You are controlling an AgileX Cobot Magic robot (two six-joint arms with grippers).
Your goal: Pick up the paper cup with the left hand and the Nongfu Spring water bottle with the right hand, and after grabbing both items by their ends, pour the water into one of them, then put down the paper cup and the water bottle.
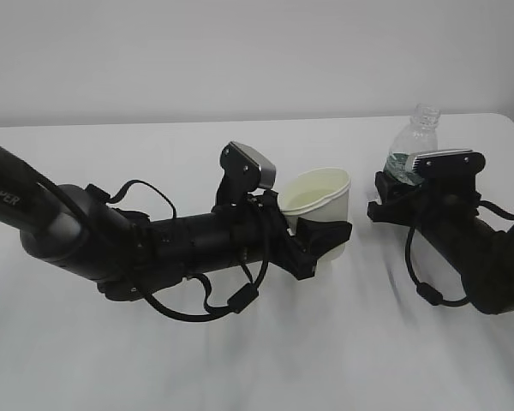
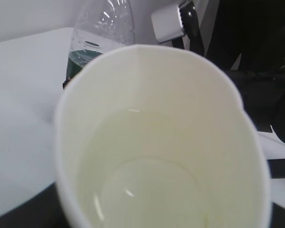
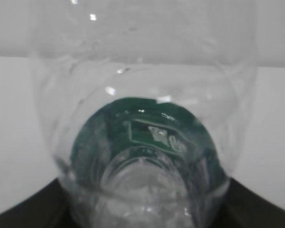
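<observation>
We've got the left gripper (image 1: 325, 244) clamped low on the thin, crushable paper cup (image 1: 319, 199), the right gripper (image 1: 394, 199) gripping the slick ribbed bottle (image 1: 414, 145) near its base.

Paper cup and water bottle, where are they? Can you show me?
paper cup (image 1: 319, 195), exterior view, on its cream inside wall.
water bottle (image 1: 416, 134), exterior view, on its clear shoulder below the neck.

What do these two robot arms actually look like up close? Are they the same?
Both are black. The left arm is thick and tubular, with white "PIPER" lettering, looped black cables and a grey-topped camera block above its gripper. The right arm shows no lettering; it carries a grey-topped block and one black cable.
</observation>
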